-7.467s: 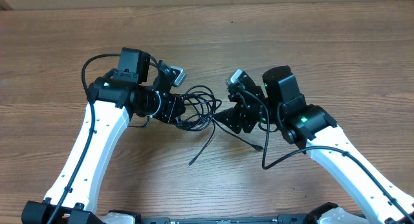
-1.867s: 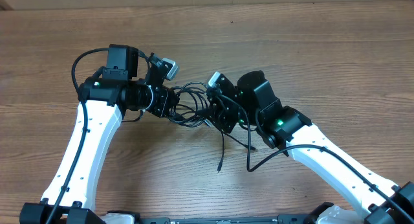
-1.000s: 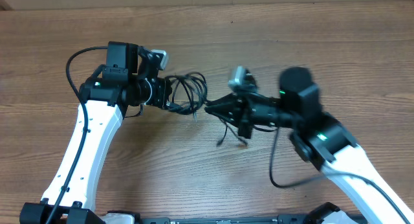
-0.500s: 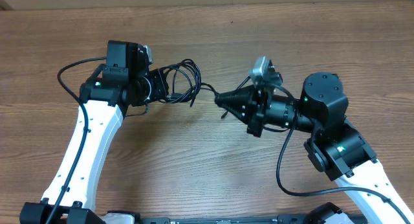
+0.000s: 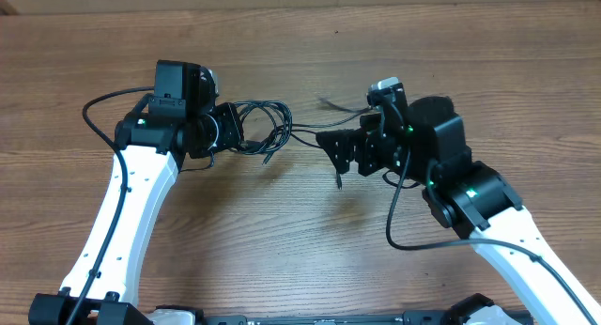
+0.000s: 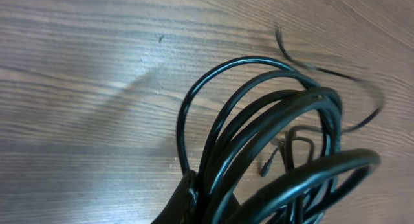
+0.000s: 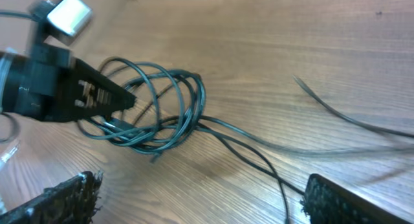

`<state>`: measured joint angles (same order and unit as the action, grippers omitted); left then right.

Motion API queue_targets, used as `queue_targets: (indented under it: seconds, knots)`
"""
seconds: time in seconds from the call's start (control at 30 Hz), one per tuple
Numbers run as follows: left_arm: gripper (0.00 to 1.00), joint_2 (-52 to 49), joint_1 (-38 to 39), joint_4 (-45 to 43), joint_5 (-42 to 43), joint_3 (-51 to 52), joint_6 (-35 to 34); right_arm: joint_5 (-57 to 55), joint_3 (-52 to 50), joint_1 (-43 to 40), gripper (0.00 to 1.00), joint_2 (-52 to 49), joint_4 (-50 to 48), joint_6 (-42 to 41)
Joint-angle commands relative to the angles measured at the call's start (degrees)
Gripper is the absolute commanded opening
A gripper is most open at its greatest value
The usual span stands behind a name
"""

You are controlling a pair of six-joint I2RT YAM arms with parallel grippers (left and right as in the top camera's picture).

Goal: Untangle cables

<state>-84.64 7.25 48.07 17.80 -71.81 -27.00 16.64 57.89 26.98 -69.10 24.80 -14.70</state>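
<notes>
Two cropped right fingers (image 7: 68, 197) gape; left fingers (image 7: 97, 94) clench the cables (image 7: 176, 114), strands blurred.

White arm links (image 5: 131, 193) join black joint housings (image 5: 441, 137) with green lights (image 5: 473, 171), thick black arm cables (image 5: 392, 222) loop alongside, and the right gripper (image 7: 200, 180) has rough black pads (image 7: 71, 198)

A brown wooden worktop (image 5: 300, 259), its fine grain running left to right, fills every view. A straight seam (image 5: 470, 6) runs along its far edge, with a slightly paler strip beyond. A pale sheen (image 6: 123, 88) lies across the wood, and a small dark speck (image 5: 336, 31) sits near the far edge.
</notes>
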Motion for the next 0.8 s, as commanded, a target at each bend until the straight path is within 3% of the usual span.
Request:
queue_targets:
  seconds: [0.0,0.1,0.23,0.37,0.77]
  knots:
    - [0.04,0.15,-0.15,0.00,5.01,-0.22,-2.71,-1.62,1.75,-0.11,1.00,-1.95,-0.13,-5.38]
    - [0.04,0.15,-0.15,0.11,7.65,-0.22,-8.59,-1.60,1.75,-0.11,1.00,-4.44,0.02,-9.09]
    - [0.04,0.15,-0.15,1.25,7.74,-0.22,-18.53,-1.66,1.75,-0.13,1.00,-6.78,2.34,-9.07]
    - [0.04,0.15,-0.15,1.27,7.63,-0.22,-24.20,-1.62,1.75,-0.11,1.00,-8.57,3.91,-9.51]
    - [0.04,0.11,-0.15,1.42,6.03,-0.22,-26.49,-1.62,1.75,-0.11,1.00,-9.27,4.09,-23.56]
